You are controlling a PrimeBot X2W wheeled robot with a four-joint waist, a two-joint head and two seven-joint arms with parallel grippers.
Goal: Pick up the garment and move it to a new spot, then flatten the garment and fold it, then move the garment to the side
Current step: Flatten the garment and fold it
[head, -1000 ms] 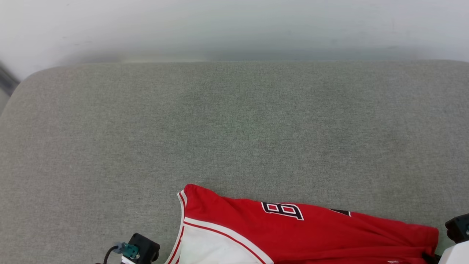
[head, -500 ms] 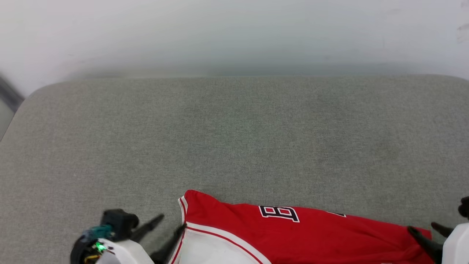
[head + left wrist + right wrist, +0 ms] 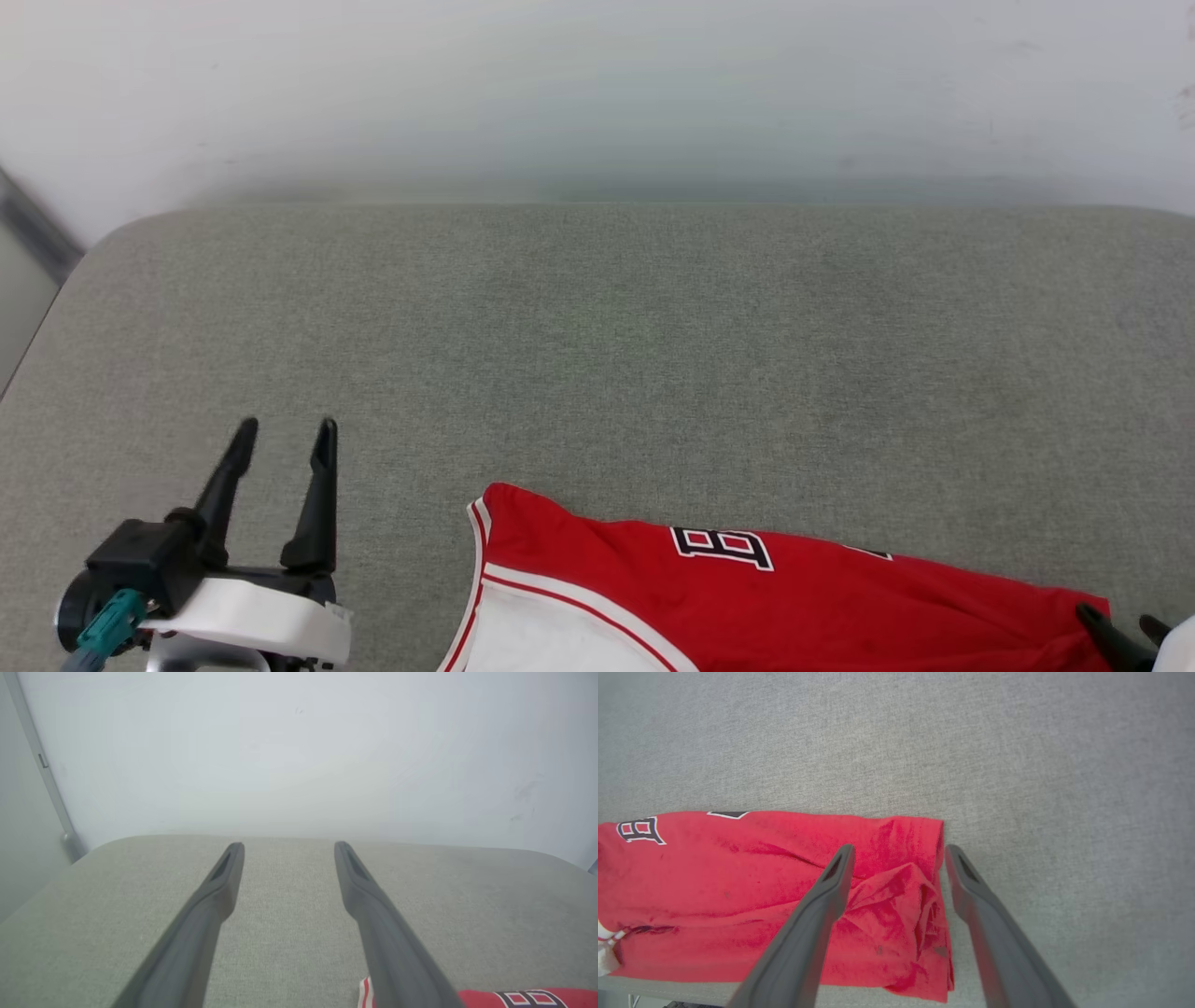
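Observation:
The garment, a red jersey with a white sleeve and black-and-white lettering, lies folded along the near edge of the grey padded surface. My left gripper is open over bare surface to the garment's left, holding nothing. In the left wrist view the left gripper points toward the wall, with a corner of the garment at the bottom right. My right gripper shows its tips at the garment's right end. In the right wrist view the right gripper is open above the garment's rumpled right end.
A pale wall rises behind the padded surface. A grey vertical strip runs down the wall at the far left. The surface's near edge lies just below the garment in the right wrist view.
Both grippers have opened and let go of the garment. The left gripper has swung left, away from the sleeve, and now points toward the wall. The camera has shifted slightly.

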